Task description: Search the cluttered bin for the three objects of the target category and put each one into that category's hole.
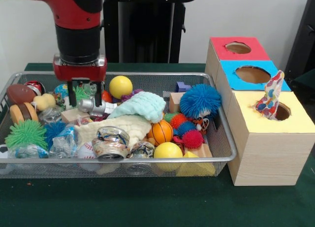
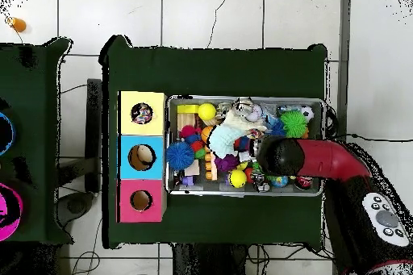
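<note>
Now | jaws (image 1: 85, 93) apart over mesh bin (image 1: 147, 75) | soft spotted cloth (image 1: 269, 101) drooping from yellow-rimmed hole (image 1: 283, 112)

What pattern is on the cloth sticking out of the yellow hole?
The cloth is white with multicoloured spots, seen best in the front view.

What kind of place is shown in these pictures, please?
Probably a robotics lab set up for sorting trials: a red robot arm over a wire mesh bin of mixed toys, three colour-topped wooden boxes with holes, and cables on a tiled floor.
</note>
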Controlling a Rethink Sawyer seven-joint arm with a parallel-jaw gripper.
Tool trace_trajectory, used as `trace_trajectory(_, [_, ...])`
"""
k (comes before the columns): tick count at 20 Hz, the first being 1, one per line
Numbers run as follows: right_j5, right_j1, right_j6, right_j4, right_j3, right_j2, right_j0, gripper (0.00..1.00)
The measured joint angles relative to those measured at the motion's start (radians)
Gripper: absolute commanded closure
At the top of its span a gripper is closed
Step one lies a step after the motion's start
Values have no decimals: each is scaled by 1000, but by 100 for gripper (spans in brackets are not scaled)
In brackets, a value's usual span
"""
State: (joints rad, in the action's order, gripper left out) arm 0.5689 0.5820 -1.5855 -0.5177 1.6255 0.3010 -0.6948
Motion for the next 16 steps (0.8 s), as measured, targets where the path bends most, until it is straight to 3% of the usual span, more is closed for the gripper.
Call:
trace_trajectory(10, [-99, -34, 0, 94, 43, 0, 69, 0])
trace_trajectory(16, [-167, -68, 0, 141, 59, 0, 68, 0])
